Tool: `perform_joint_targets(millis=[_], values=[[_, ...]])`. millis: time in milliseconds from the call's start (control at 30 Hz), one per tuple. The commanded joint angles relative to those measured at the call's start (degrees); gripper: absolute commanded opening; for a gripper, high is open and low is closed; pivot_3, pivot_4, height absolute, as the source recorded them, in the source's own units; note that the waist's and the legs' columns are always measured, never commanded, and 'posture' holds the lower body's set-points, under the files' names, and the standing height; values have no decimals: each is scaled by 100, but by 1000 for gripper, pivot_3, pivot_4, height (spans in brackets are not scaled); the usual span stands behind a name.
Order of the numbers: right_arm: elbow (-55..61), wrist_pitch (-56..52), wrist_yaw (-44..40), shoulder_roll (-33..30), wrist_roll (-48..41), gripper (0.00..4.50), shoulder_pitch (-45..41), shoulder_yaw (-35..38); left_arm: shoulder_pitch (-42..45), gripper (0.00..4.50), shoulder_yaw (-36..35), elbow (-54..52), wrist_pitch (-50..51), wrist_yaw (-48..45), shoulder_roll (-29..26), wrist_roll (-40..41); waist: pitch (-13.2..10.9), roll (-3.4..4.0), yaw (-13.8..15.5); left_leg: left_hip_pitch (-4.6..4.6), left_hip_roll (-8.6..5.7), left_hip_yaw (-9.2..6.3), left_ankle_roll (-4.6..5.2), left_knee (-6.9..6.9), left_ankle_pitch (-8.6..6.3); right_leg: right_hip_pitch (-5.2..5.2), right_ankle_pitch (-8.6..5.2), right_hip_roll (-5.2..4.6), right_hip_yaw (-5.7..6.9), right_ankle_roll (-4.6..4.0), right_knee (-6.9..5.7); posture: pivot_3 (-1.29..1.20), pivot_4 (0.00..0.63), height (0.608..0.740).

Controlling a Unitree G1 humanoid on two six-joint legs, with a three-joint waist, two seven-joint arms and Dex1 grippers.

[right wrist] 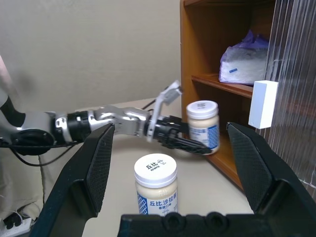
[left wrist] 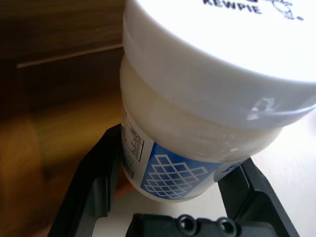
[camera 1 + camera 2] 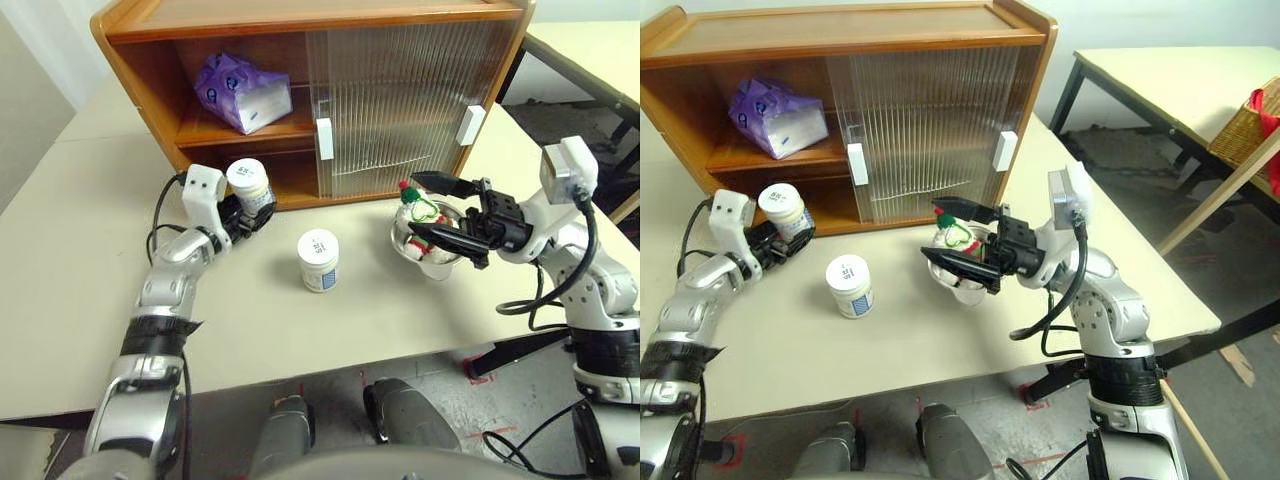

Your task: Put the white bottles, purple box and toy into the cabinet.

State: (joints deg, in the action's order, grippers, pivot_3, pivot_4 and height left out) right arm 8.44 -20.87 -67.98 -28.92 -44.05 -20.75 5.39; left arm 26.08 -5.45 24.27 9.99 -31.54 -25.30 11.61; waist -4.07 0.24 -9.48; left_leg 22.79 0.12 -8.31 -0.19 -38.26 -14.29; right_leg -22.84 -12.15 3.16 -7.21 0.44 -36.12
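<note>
The open right hand [image 1: 180,163] frames a white bottle [image 1: 155,184] on the tabletop [image 1: 118,173]. Beyond, the left hand [image 1: 190,143] grips another bottle [image 1: 203,126] at the cabinet [image 1: 197,49].

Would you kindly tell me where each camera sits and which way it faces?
Left and right eye: on the head, looking forward and down at the table, cabinet and both arms.
Left wrist: along the left pincer, facing its held jar and the cabinet.
Right wrist: along the open right pincer, facing left across the table to the standing jar.
Shared: both wrist views show the held jar.
</note>
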Motion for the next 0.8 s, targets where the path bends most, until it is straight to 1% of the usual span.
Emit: perform_joint_targets(millis=[33, 267, 433, 500, 600, 667, 800], values=[[114, -23, 9, -57, -11, 4500, 95, 45, 372, 3145, 69, 559, -379, 96, 132, -193, -1, -2, -24, 1, 0, 1, 1, -2, 0, 1, -1, 1, 0, 6, 1, -281, 72, 740], [138, 7, 20, -86, -17, 4500, 156, 78, 930, 3145, 169, 1416, -778, 277, 283, -483, -4, -6, -120, 5, -5, 57, 13, -19, 7, 11, 6, 4, 2, 47, 9, -291, 69, 740], [156, 7, 0, -119, -25, 4500, 191, 99, 1378, 3145, 173, 2065, -1056, 478, 453, -612, -12, -19, -188, 6, -20, 59, 26, -42, 12, 24, 17, 3, 0, 65, 15, -298, 71, 740], [162, 4, -5, -134, -31, 4500, 198, 106, 1545, 3145, 164, 2308, -1131, 519, 502, -626, -15, -24, -213, 8, -55, 56, 35, -46, 16, 27, 21, -3, -2, 75, 17, -300, 71, 740], [176, 3, -4, -157, -37, 4500, 206, 117, 1714, 3145, 149, 2570, -1207, 616, 510, -676, -15, -24, -271, 11, -63, 45, 43, -46, 20, 31, 31, -7, -10, 91, 32, -308, 70, 740], [214, -3, 20, -176, -48, 4500, 228, 147, 1703, 3145, 101, 2561, -1173, 757, 445, -706, -15, -24, -310, 17, -79, 40, 48, -45, 20, 33, 40, -7, -7, 100, 52, -310, 73, 740], [256, -4, 53, -134, -43, 4500, 304, 117, 1379, 3145, -6, 2423, -1125, 1054, 281, -732, -15, -24, -381, 29, -86, 38, 55, -43, 18, 32, 49, -5, 2, 114, 82, -305, 76, 740]])
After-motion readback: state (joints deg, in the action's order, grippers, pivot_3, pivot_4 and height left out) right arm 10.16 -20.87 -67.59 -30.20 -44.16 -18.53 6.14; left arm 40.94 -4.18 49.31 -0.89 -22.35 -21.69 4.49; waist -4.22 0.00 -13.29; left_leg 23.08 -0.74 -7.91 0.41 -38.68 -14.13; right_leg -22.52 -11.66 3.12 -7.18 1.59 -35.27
